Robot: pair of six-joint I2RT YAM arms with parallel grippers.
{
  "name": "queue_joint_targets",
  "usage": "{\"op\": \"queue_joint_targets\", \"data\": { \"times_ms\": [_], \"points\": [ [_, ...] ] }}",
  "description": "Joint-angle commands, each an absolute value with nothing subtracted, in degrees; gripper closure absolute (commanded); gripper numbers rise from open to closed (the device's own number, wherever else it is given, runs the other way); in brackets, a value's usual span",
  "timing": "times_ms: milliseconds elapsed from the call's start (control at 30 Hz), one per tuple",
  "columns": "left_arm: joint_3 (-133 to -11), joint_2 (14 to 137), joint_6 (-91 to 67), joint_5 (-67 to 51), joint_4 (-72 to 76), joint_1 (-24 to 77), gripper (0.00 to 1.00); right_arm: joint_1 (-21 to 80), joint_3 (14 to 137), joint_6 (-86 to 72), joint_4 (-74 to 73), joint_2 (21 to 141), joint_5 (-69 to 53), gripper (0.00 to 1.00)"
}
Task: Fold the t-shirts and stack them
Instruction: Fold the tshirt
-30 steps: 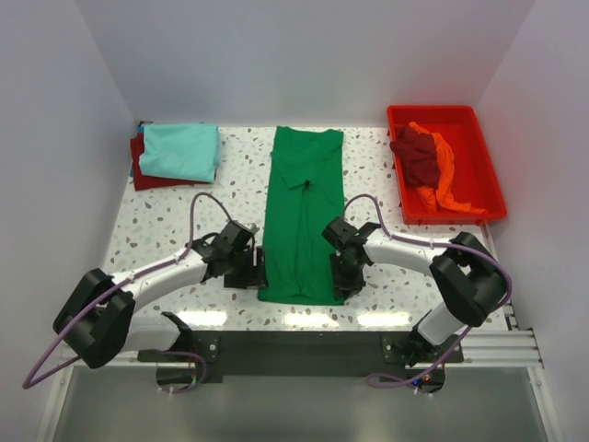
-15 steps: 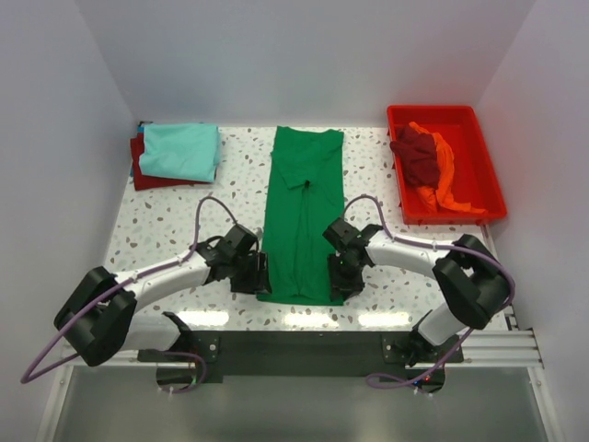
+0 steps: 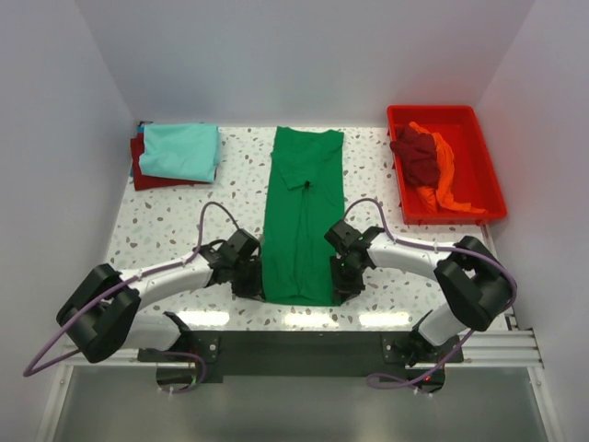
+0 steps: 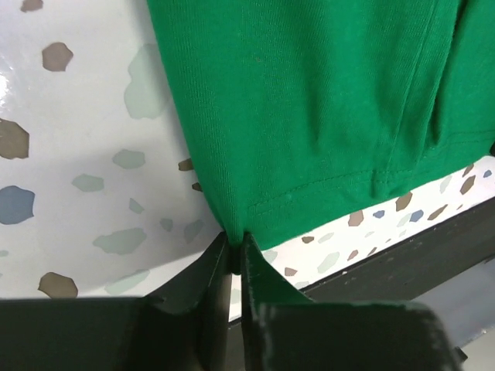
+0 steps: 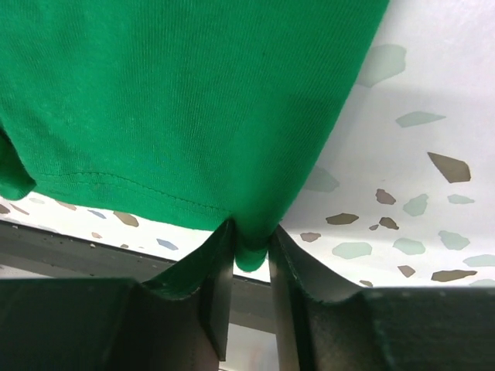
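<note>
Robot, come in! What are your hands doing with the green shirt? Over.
Left gripper shut on green t-shirt, near-left hem corner. Right gripper shut on near-right hem corner. Shirt lies in a long strip. Nothing on top of it.

At the far-left corner of the tabletop (image 3: 166, 221) the light teal shirt (image 3: 180, 151) covers most of the dark red shirt (image 3: 156, 181). Both wrist views crop the green shirt (image 4: 309, 108); its near corners vanish inside the left gripper (image 4: 234, 251) and right gripper (image 5: 250, 246).

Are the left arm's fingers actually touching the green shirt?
Touching. The left wrist view shows the left fingers pinching the green t-shirt's near corner.
</note>
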State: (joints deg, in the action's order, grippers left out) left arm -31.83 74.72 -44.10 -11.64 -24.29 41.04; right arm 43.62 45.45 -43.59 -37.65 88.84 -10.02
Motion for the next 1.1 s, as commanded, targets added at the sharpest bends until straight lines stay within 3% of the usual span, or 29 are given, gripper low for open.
{"op": "queue_joint_targets", "data": {
  "times_ms": [0,133,400,767,1067],
  "points": [
    [-30.06,75.24,-43.77,-11.08,-25.40,41.84,0.88,44.56,41.84,-44.12,-35.42,91.93,-9.49,0.76],
    [-29.71,73.48,-44.38,-10.20,-25.93,41.92,1.00,44.65,41.75,-43.95,-36.82,90.97,-9.32,0.85],
    [-31.11,69.79,-45.61,-8.09,-28.21,41.92,1.00,44.65,42.54,-44.12,-39.90,87.72,-8.35,1.00],
    [-40.69,69.78,-46.05,-3.17,-30.94,41.92,1.00,44.56,52.89,-44.56,-50.36,83.67,-2.55,1.00],
    [-46.84,72.86,-45.97,0.00,-29.79,41.75,1.00,43.42,62.30,-43.16,-53.09,87.27,2.37,1.00]
  ]
}}
